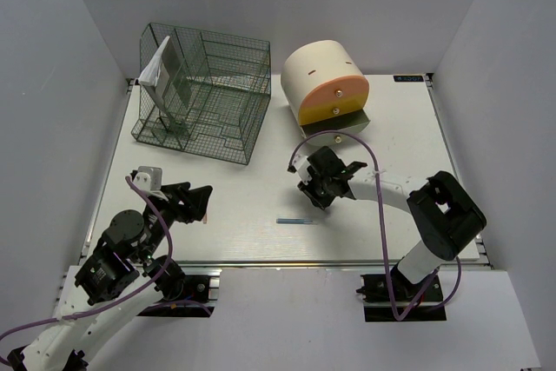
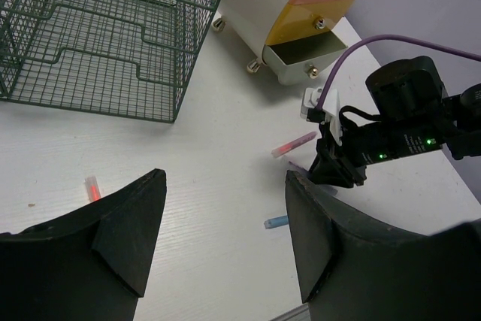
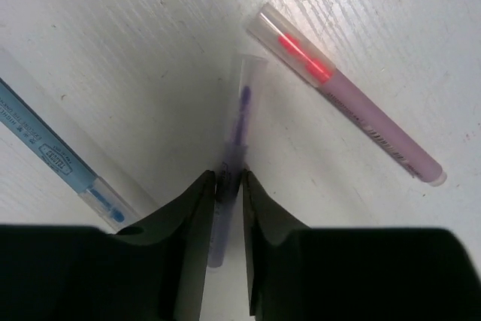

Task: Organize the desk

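Right wrist view gives the clearest read of the step: the right fingers (image 3: 192,223) are clenched on a thin purple pen (image 3: 239,122) lying on the white counter (image 3: 113,35), pinching its barrel toward the rear end, so most of its length and the clear cap stick out ahead of the grip. A pink highlighter (image 3: 361,122) lies just beside that cap on one side and a blue pen (image 3: 52,155) sits near on the other, neither touching the held pen. The step in hand looks like picking this pen up to tidy it away, and because the hold is off-centre the pen may pivot or droop once it leaves the surface — a straight, slow lift before any sideways travel would suit, so the cap does not sweep the highlighter along. The likely home is the open drawer (image 1: 347,123) of the cream drawer unit (image 1: 326,84), which stands just beyond the right arm, though the green wire rack (image 1: 204,93) is another option. Left wrist view shows the left fingers (image 2: 120,238) released and wide apart with nothing between them — high over the counter near a small red item (image 2: 92,186), well clear of the right arm's path.
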Controlling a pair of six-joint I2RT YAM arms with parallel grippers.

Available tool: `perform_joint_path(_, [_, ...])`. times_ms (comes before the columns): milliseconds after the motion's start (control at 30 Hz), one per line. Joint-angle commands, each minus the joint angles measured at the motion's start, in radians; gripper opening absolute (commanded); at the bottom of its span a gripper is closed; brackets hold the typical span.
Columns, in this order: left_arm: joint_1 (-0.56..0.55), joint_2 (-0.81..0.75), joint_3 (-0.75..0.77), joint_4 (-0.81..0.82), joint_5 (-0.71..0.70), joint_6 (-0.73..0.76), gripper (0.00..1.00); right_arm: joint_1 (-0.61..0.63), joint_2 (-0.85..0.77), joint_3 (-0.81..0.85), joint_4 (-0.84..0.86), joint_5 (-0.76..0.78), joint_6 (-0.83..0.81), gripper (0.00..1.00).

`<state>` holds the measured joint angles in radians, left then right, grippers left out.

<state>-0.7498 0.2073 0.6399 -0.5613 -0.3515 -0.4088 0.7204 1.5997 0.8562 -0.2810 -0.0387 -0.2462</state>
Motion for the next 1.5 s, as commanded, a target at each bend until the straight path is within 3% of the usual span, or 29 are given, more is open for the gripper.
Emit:
perform_joint_path(0, [0.003,0.0,-0.005,-0.003,-0.004,-0.004,0.74,0.001,-0.014,-0.011,-0.021,0.022,-0.021,0.22])
perform_joint_path(133, [0.003,-0.002,-0.003,-0.006,-0.01,-0.005,0.74,-0.001,-0.041,-0.002,-0.052,0.007,-0.039,0.11])
perform_joint_path(300, [-0.006,-0.002,-0.003,-0.008,-0.014,-0.007,0.74,-0.022,-0.139,0.059,-0.165,-0.114,-0.192,0.0])
perform_joint_path(400, [-0.006,0.001,-0.003,-0.006,-0.012,-0.007,0.74,-0.041,-0.222,0.116,-0.219,-0.171,-0.309,0.0])
perform_joint_path(567, [-0.006,0.01,-0.005,-0.003,-0.012,-0.007,0.74,-0.062,-0.32,0.15,-0.069,-0.057,-0.559,0.0])
perform_joint_path(667, [-0.006,0.018,-0.002,-0.006,-0.014,-0.007,0.74,-0.067,-0.331,0.098,0.079,0.075,-0.83,0.0])
perform_joint_path(733, [-0.006,0.02,-0.003,-0.009,-0.015,-0.007,0.74,-0.067,-0.308,0.083,0.223,0.137,-0.931,0.0])
perform_joint_path(1033, [-0.006,0.032,-0.003,-0.011,-0.021,-0.008,0.74,-0.148,-0.097,0.227,0.368,0.247,-1.169,0.0])
perform_joint_path(1233, [-0.006,0.03,-0.002,-0.009,-0.021,-0.008,0.74,-0.196,0.04,0.326,0.33,0.234,-1.186,0.0])
perform_joint_path(1467, [-0.006,0.029,-0.003,-0.008,-0.021,-0.007,0.74,-0.213,0.088,0.366,0.218,0.169,-1.176,0.0])
